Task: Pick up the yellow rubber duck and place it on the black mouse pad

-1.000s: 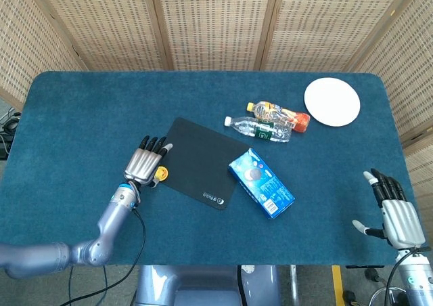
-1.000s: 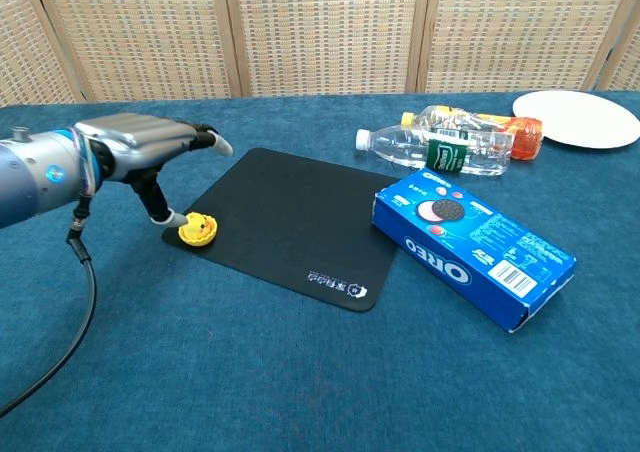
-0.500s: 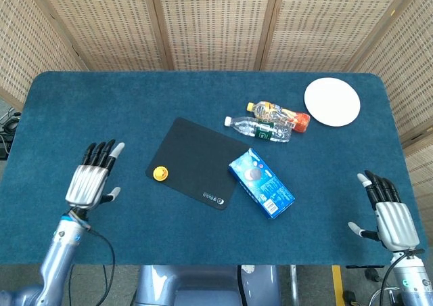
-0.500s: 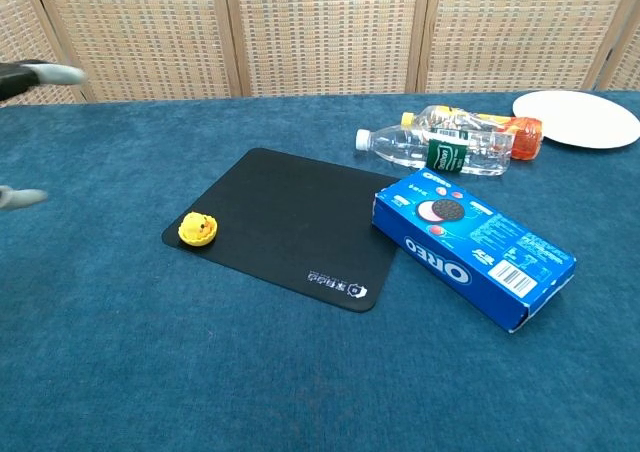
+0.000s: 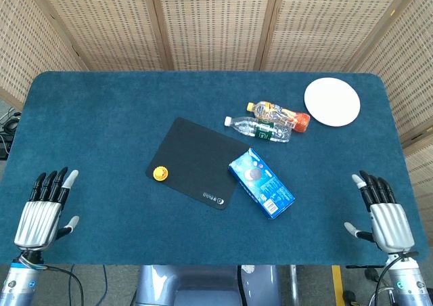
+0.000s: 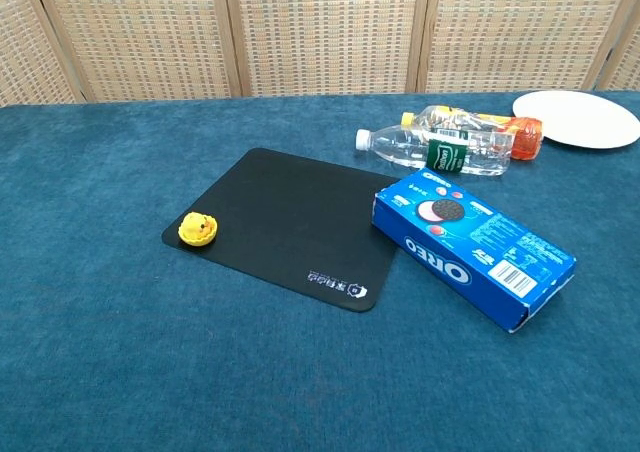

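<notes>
- Head view has your left hand point(image 5: 42, 214) at the near left table edge, fingers spread and empty; your right hand point(image 5: 387, 218) sits at the near right edge, likewise spread and holding nothing.
- Your small yellow rubber duck point(image 6: 198, 229) sits on the near-left corner of the flat black mouse pad point(image 6: 290, 222), close to its edge; judging by that, the placing looks done.
- Watch that corner: the duck is light and rounded, so a brush from your left hand passing over it could roll it onto the blue cloth table point(image 5: 101, 116).
- Leave the blue Oreo biscuit box point(image 6: 472, 245) alone; it overlaps the pad's right edge, and a shove there could drag the pad.
- Chest view shows the duck's footing on the pad clearly but neither hand; only the head view shows those.
</notes>
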`<action>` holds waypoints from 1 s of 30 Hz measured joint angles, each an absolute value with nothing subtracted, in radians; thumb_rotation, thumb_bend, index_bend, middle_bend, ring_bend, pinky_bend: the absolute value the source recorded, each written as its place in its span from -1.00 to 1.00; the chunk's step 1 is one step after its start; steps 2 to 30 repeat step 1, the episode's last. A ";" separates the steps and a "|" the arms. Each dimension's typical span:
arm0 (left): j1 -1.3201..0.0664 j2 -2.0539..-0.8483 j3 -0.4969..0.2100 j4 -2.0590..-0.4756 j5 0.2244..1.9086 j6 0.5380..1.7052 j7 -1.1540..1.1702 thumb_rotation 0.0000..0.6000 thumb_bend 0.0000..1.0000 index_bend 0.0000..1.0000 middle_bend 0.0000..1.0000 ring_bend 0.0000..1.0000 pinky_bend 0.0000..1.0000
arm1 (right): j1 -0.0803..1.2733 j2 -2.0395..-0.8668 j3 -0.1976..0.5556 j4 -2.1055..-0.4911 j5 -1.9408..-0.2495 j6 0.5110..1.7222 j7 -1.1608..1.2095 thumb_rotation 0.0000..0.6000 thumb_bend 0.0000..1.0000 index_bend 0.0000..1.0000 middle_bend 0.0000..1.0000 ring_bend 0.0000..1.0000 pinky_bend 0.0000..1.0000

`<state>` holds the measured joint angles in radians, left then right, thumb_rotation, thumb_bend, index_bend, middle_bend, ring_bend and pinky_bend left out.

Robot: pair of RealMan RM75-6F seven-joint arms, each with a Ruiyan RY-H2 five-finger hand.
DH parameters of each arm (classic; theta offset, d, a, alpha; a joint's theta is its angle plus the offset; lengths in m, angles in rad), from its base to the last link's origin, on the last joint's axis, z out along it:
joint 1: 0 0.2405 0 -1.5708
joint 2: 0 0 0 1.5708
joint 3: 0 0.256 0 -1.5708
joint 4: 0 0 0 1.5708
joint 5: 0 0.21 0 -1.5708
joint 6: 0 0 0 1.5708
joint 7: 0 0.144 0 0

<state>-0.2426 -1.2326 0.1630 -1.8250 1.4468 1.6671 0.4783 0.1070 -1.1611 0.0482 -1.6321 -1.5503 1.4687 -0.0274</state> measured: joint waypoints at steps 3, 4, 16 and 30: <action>-0.238 -1.228 0.161 -1.825 1.456 1.668 0.474 1.00 -0.54 -1.00 -1.00 -1.00 -1.00 | 0.107 -1.163 0.047 -1.632 -1.551 1.468 -0.033 1.00 -1.00 -0.93 -1.00 -1.00 -0.99; -0.238 -1.228 0.161 -1.825 1.456 1.668 0.474 1.00 -0.54 -1.00 -1.00 -1.00 -1.00 | 0.107 -1.163 0.047 -1.632 -1.551 1.468 -0.033 1.00 -1.00 -0.93 -1.00 -1.00 -0.99; -0.238 -1.228 0.161 -1.825 1.456 1.668 0.474 1.00 -0.54 -1.00 -1.00 -1.00 -1.00 | 0.107 -1.163 0.047 -1.632 -1.551 1.468 -0.033 1.00 -1.00 -0.93 -1.00 -1.00 -0.99; -0.238 -1.228 0.161 -1.825 1.456 1.668 0.474 1.00 -0.54 -1.00 -1.00 -1.00 -1.00 | 0.107 -1.163 0.047 -1.632 -1.551 1.468 -0.033 1.00 -1.00 -0.93 -1.00 -1.00 -0.99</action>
